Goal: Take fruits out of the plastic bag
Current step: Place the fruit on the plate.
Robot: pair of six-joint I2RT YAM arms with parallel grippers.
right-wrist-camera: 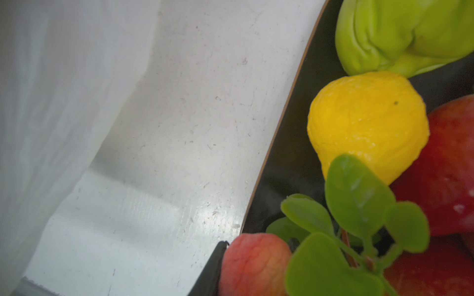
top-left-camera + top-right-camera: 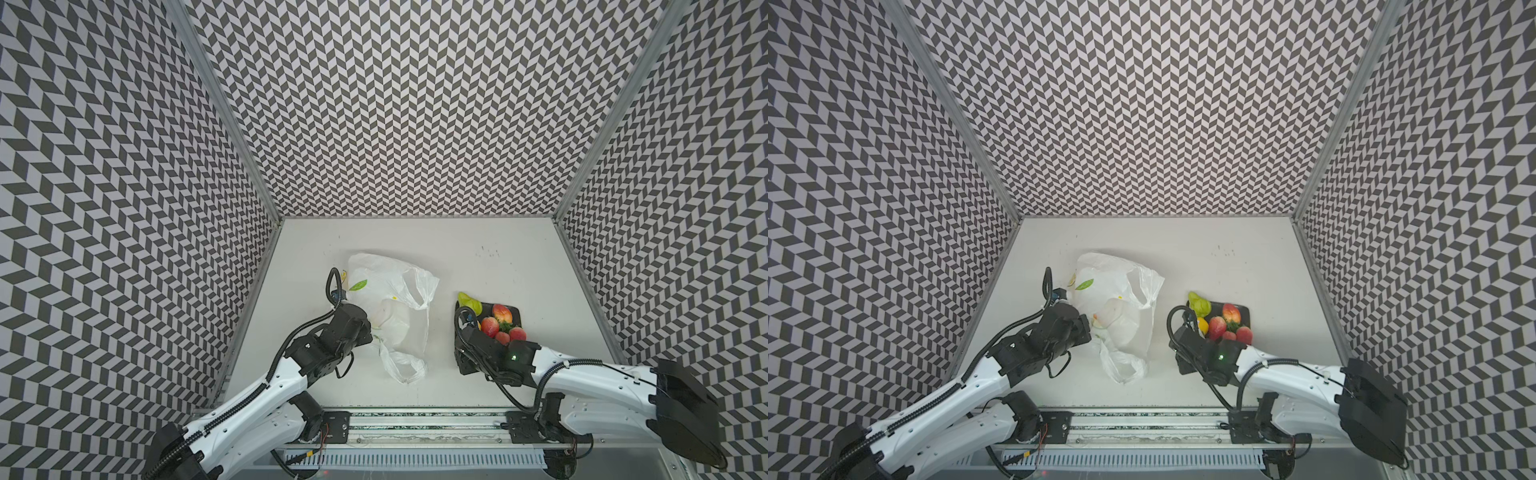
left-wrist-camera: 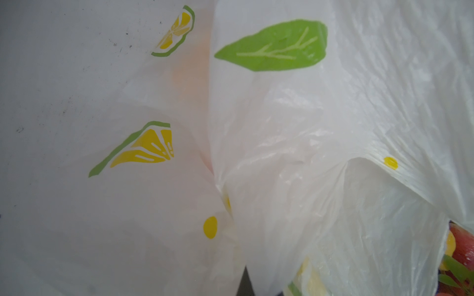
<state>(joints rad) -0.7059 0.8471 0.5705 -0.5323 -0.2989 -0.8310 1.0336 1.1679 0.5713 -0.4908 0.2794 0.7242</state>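
Observation:
The white plastic bag printed with lemon slices and leaves lies crumpled at mid-table. My left gripper is at its near-left edge, and in the left wrist view the bag's film gathers into my shut left gripper. A faint orange tint shows through the film. Fruits lie on the dark plate: a green pear, a yellow lemon, red peaches and a leafy sprig. Over the plate's near-left corner, my right gripper is shut on a red-orange peach.
Patterned walls enclose the white table on three sides. One of the bag's handle loops trails toward the front rail. A strip of bare table separates the bag from the plate.

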